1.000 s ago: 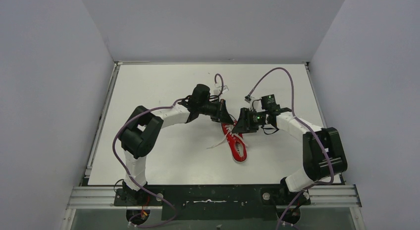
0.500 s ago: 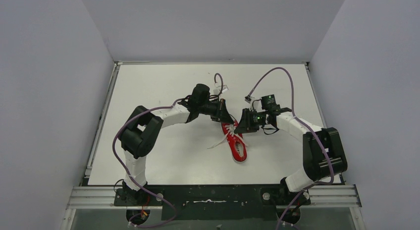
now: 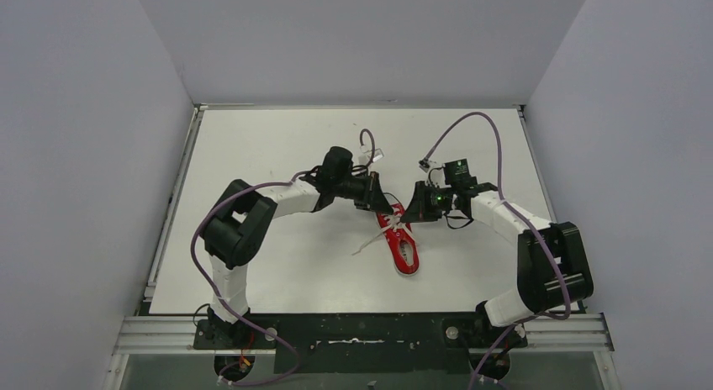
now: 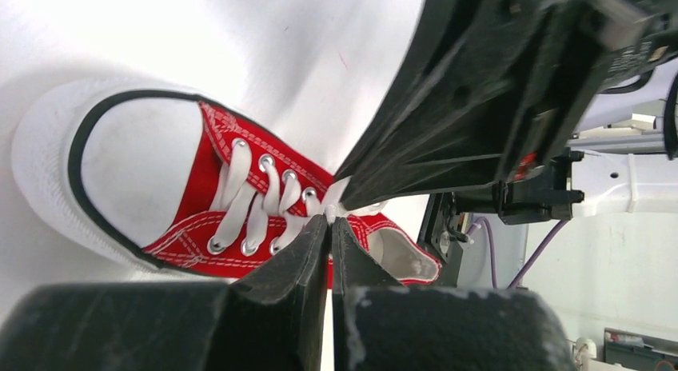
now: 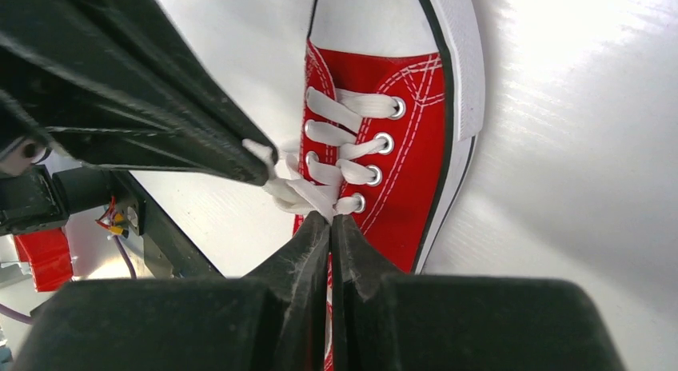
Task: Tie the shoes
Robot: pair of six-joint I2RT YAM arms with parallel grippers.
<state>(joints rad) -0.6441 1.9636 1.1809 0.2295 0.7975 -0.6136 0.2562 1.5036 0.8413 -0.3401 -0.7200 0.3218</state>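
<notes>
1. Surface: flat white tabletop (image 3: 277, 155) w/ a metal rail (image 3: 361, 331) along the near edge. Plain pale grey walls (image 3: 353, 37) on three sides.
2. Task obj: small red low-top canvas sneaker (image 3: 405, 254) w/ white sole rim sits on its sole, a bit right of table centre. Heel faces the arm bases; toe end is under the two grippers in the top cam.
3. White laces (image 5: 336, 139) run thru the eyelets. One loose end lies on the table just left of the shoe.
4. Left gripper (image 4: 329, 221): fingers (image 4: 300, 259) pressed together, no gap visible. Tips are at the lace bundle by the tongue opening. Right wrist cam shows a bit of white lace pinched at its tip.
5. Right gripper (image 5: 329, 217): fingers (image 5: 356, 259) likewise closed flat, tips clamped on the lace bundle at the eyelet pair nearest the opening.
6. Both tips nearly meet over the lacing. Purple cables (image 3: 471, 125) loop above the arms.
</notes>
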